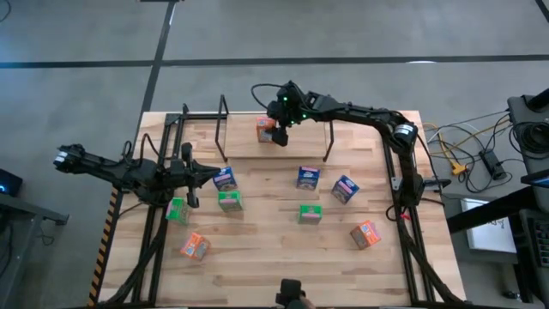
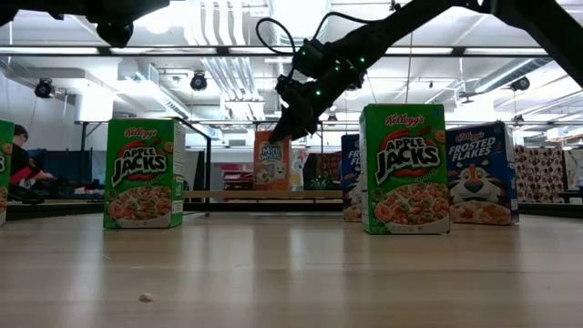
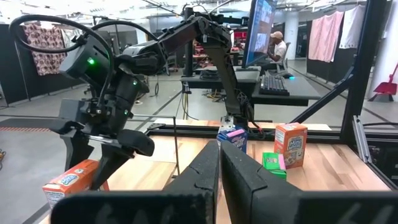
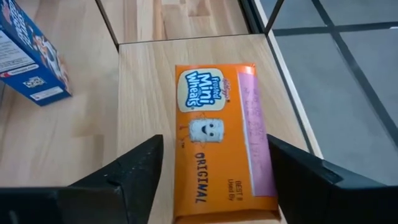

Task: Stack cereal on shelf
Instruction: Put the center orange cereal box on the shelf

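An orange cereal box (image 4: 221,140) is seen standing at the shelf (image 1: 223,120), between its two upright hoop ends, at the far edge of the tabletop (image 1: 274,257). The right gripper (image 4: 214,171) is positioned directly over this box, with its fingers (image 4: 134,171) spread apart on either side of the box and not pressing on it. The left gripper (image 3: 219,180) is held with its fingers pressed together, empty, above the tabletop in front of the shelf's left hoop. The remaining boxes are scattered on the tabletop in front of the shelf: a blue box (image 1: 225,178) and a green box (image 1: 229,201) near the left gripper, another green box (image 1: 177,210), an orange box (image 1: 194,246), a blue pair (image 1: 309,178) (image 1: 345,189), a green box (image 1: 310,214), and an orange box (image 1: 365,233).
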Controlling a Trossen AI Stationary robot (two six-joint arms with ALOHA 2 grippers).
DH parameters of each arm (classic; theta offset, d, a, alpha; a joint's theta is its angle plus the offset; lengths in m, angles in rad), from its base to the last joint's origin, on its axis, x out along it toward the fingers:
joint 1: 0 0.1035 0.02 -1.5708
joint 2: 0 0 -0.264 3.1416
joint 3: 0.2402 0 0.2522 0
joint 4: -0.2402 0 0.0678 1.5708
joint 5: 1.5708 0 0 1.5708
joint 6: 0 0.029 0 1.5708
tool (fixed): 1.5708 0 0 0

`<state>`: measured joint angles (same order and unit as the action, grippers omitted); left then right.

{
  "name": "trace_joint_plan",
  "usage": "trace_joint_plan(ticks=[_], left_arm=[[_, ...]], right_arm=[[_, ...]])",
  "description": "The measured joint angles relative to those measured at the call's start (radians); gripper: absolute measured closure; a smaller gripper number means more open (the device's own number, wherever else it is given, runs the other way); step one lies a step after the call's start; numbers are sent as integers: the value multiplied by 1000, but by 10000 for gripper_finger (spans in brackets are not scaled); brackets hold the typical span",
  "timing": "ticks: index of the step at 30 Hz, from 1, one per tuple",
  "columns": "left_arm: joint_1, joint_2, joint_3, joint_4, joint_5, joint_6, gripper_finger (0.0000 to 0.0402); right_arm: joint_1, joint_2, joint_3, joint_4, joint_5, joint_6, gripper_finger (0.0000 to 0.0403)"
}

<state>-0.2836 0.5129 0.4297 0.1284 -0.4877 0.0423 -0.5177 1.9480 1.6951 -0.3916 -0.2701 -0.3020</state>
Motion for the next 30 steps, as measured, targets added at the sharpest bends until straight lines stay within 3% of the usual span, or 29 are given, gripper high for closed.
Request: trace_joint_plan(ticks=[7,30], left_arm=[[0,0,0,0,0,0,401],[0,0,0,2,0,-26,401]], right_arm=[[0,-3,0,1,0,21,130],[57,-170,19,-74,8,153,190]])
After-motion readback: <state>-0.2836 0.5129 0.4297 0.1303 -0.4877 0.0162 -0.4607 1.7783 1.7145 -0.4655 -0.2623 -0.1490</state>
